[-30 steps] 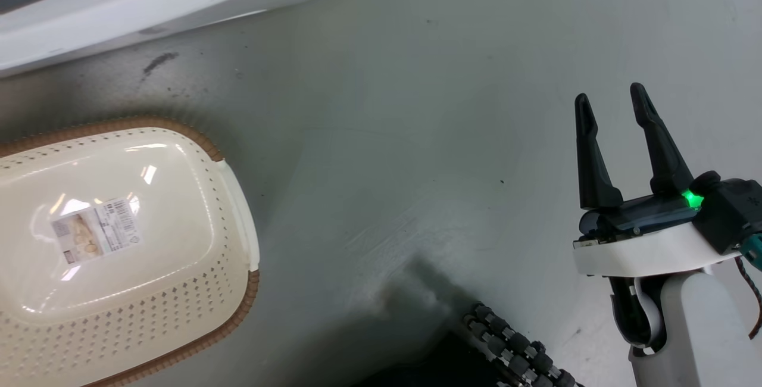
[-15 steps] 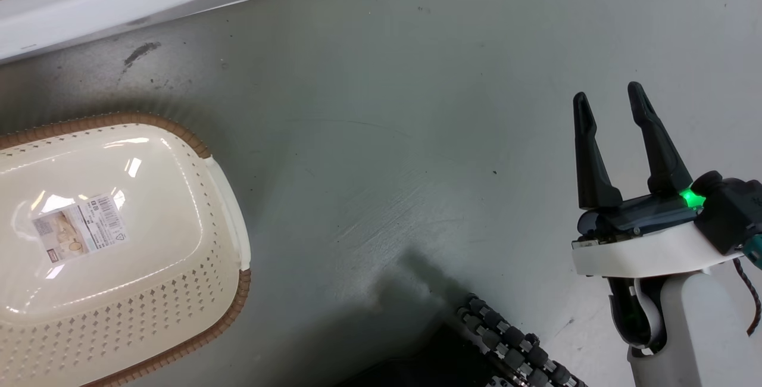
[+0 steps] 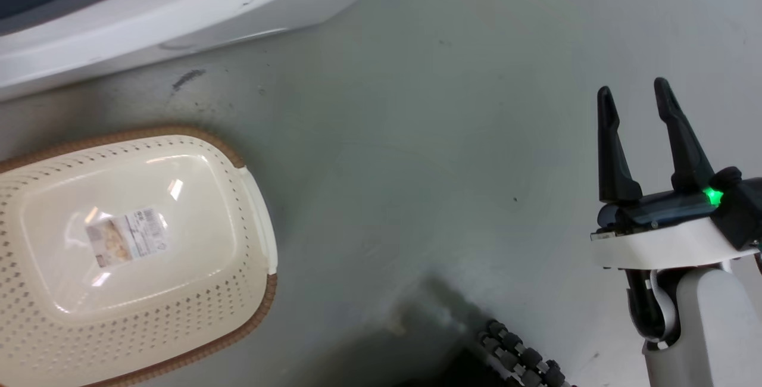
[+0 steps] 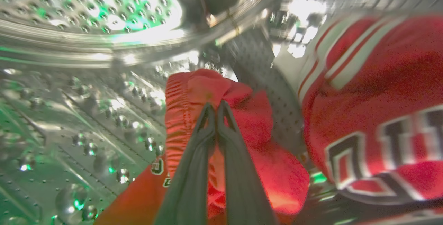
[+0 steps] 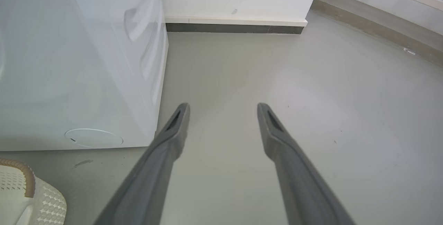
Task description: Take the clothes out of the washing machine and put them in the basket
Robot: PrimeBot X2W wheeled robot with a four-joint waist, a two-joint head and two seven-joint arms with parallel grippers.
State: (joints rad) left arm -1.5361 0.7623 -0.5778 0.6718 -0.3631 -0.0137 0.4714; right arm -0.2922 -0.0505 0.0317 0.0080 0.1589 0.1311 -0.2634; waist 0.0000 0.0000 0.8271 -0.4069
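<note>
pinching red garment [image 4: 256, 114], left pincer [image 4: 217, 106] (tips together), basket [image 3: 149, 327] long axis left-right

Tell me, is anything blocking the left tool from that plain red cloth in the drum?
Nothing visible does. The left tool is pinched shut on the plain red garment inside the steel drum; the striped jersey lies beside it, not between them.

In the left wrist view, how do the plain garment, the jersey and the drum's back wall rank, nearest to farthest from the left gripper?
1. Plain garment: pinched in the left gripper.
2. Jersey: to its right, apart.
3. Drum back wall: upper left, deepest.
</note>
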